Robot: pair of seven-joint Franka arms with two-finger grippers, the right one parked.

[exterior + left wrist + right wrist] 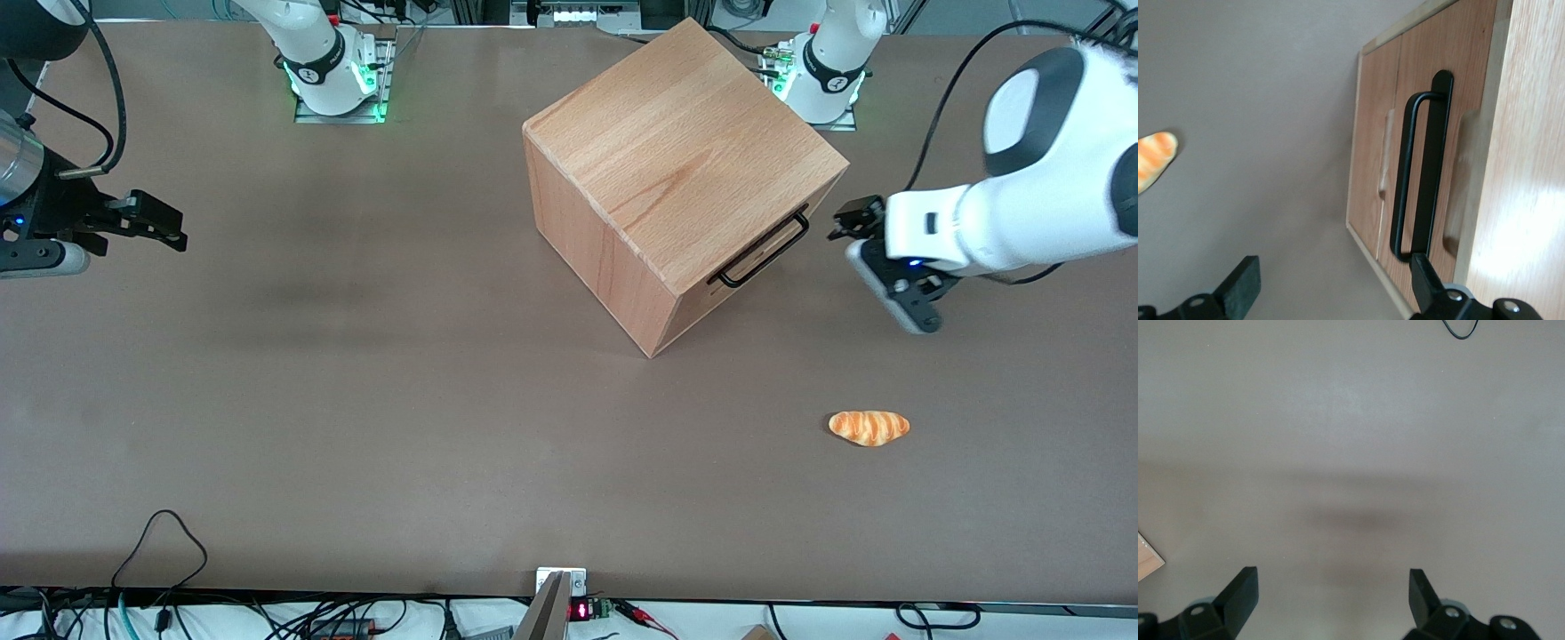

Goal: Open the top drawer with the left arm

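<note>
The beech cube cabinet (676, 151) stands mid-table, its front turned toward the working arm's end. The top drawer (772, 233) sits closed, flush with the cabinet, its long black bar handle (765, 249) running across the plain wooden front (1465, 67). My left arm (1022, 204) reaches in from that end, and its gripper (852, 220) hovers in front of the drawer, a short gap from the handle (1421, 173). The gripper (1333, 280) is open and holds nothing. One fingertip (1421, 270) lines up with the handle's end, apart from it.
A lower drawer front (1371, 133) shows beneath the top one. An orange bread roll (869, 427) lies on the brown table (356, 400), nearer the front camera than the gripper. A loose black cable (160, 533) loops at the table's near edge, toward the parked arm's end.
</note>
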